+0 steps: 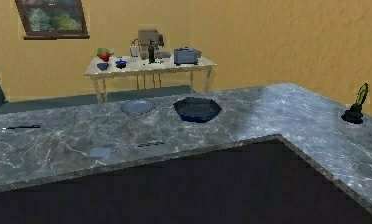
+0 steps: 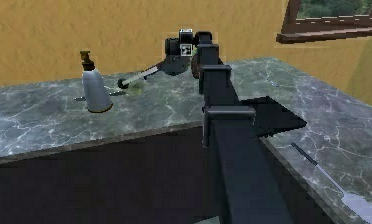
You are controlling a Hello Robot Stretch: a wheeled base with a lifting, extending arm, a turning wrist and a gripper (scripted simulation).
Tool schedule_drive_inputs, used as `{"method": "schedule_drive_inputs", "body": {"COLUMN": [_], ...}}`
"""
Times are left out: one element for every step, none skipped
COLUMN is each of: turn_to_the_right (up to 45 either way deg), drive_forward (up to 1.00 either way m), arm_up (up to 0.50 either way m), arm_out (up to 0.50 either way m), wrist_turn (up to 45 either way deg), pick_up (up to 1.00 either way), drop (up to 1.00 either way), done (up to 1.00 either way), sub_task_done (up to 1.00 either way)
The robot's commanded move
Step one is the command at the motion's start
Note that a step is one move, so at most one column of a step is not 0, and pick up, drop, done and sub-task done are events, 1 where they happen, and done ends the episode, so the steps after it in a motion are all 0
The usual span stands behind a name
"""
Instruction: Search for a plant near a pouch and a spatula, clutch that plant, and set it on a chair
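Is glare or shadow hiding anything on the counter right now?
Forward view: counter evenly lit, no harsh glare; the dark bowl and the small plant at the right edge read clearly. Arm side view: soft light, the bottle stands out; the arm blocks the counter's middle.

A bottle (image 2: pixel 92 88) is crowding the gripper (image 2: pixel 124 84) from its left; a long-handled utensil is lying between bottle and arm (image 2: pixel 229 130).

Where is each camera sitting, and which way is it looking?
Forward view: on the robot, looking ahead and a bit down, across the marble counter to a small table by the yellow wall.
Arm side view: on the robot's body, looking sideways; the dark arm and gripper reach toward a grey bottle.
Shared: both show the marble counter.
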Motion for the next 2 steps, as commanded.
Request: {"method": "schedule_drive_inputs", "body": {"turn_to_the_right": [0.0, 0.0], "drive_forward": [0.0, 0.0], "arm_up": [0.0, 0.0], "arm_out": [0.0, 0.0], "wrist_turn": [-45.0, -33.0], "pick_up": [0.0, 0.0], "drop": [0.0, 0.0], "done": [0.0, 0.0], "sub_task_done": [0.0, 0.0]}}
